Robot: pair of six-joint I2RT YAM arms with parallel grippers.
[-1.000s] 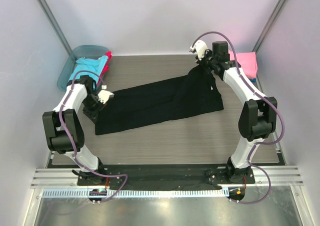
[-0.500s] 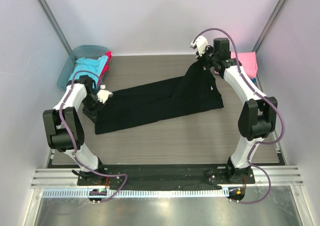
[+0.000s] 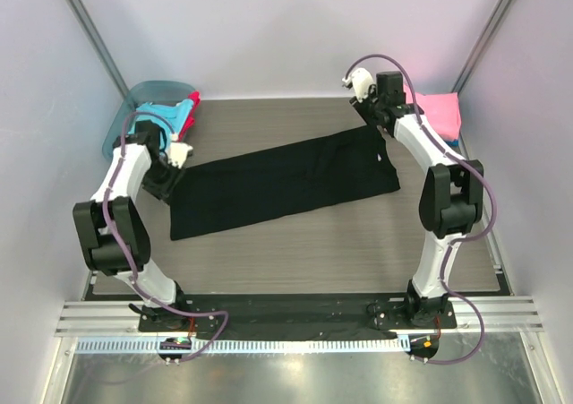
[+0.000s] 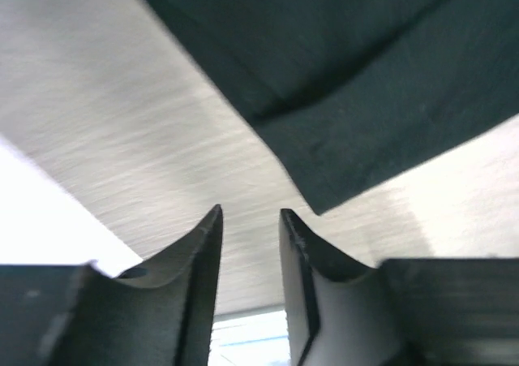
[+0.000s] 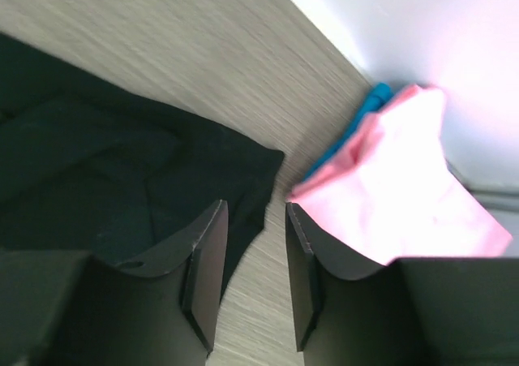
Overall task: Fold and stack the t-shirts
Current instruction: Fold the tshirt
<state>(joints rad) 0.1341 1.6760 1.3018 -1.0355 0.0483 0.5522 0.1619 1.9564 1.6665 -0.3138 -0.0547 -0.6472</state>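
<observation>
Flat on the surface, in 1 long strip: the black t-shirt. Above its left end, the left fingers, parted a little, nothing between them. Over its far right corner, the right fingers, likewise parted, also empty. Right of it, a folded pink t-shirt; beyond its left end, a turquoise t-shirt in a tub.

A large t-shirt lies spread across the middle of the bench, running from near left to far right. In the far left corner a tub holds a heap of t-shirts. At the far right, folded t-shirts lie stacked one on another. The left end effector hangs beside the large t-shirt's left corner, the right end effector above its far right corner.
</observation>
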